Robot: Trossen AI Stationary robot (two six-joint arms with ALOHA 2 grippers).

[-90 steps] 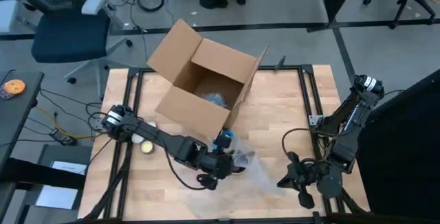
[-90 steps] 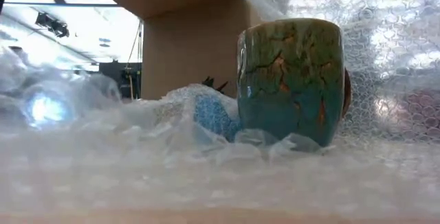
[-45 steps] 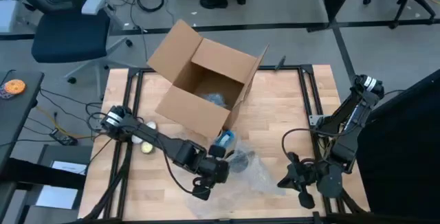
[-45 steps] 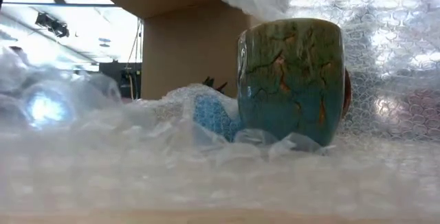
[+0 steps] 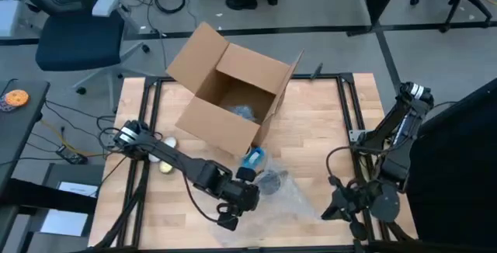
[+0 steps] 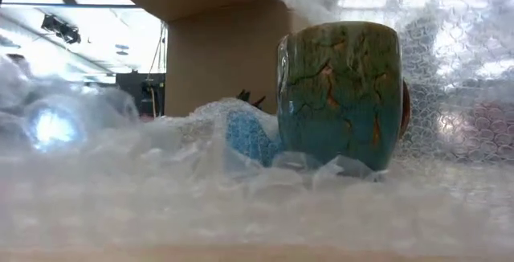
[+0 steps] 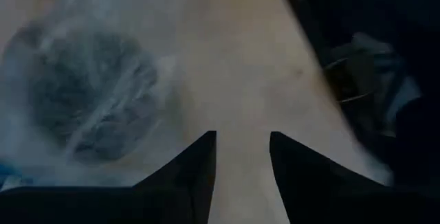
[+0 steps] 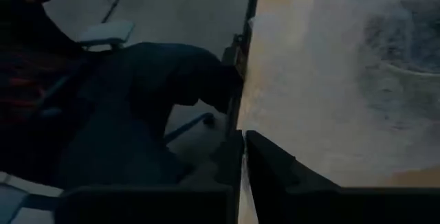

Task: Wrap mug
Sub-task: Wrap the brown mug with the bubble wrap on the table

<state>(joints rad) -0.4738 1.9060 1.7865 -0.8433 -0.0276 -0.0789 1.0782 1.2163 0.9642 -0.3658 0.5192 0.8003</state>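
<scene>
Wooden table [image 5: 311, 121] holds open cardboard box [image 5: 229, 98]. Mug [image 6: 341, 93] stands upright on bubble wrap [image 6: 241, 198], near box, sheet only partly pulled up behind it. Left claw [image 7: 242, 157] fingers apart, holding nothing, beside mug. Right claw [image 8: 242, 157] pinched together, empty, at table edge. Wrapping barely begun.

A: Count on the table?
B: One mug [image 6: 340, 93], one bubble wrap sheet [image 5: 299, 199], one cardboard box [image 5: 233, 98], two arms.
A: Anything else?
B: A blue item beside the mug, and small round items, one yellowish and others whitish, beside the left arm.

Mug [image 6: 340, 93] on bubble wrap [image 6: 241, 206], seemingly before box [image 6: 217, 45].
</scene>
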